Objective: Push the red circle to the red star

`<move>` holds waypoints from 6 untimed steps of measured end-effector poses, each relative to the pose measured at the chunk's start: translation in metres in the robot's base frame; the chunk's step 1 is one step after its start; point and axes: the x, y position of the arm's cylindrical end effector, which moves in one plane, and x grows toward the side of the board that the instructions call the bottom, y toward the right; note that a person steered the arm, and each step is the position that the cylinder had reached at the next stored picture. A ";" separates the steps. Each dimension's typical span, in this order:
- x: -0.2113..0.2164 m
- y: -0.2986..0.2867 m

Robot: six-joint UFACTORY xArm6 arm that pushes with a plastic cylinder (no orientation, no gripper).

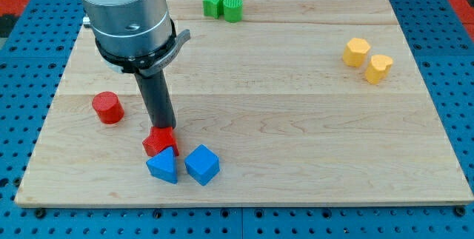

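Note:
The red circle (108,107) is a short cylinder at the view's left on the wooden board (296,120). The red star (160,142) lies to its lower right, touching the blue triangle (164,166) below it. My tip (165,127) stands at the star's upper edge, right of the red circle and apart from it. The rod hides part of the star's top.
A blue cube (202,164) sits right of the blue triangle. A green star (214,3) and a green cylinder (232,8) touch at the view's top. A yellow hexagon (356,52) and a yellow heart (378,69) sit at the right.

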 end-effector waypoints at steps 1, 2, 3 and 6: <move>-0.027 -0.039; -0.085 -0.047; -0.065 -0.100; 0.004 -0.041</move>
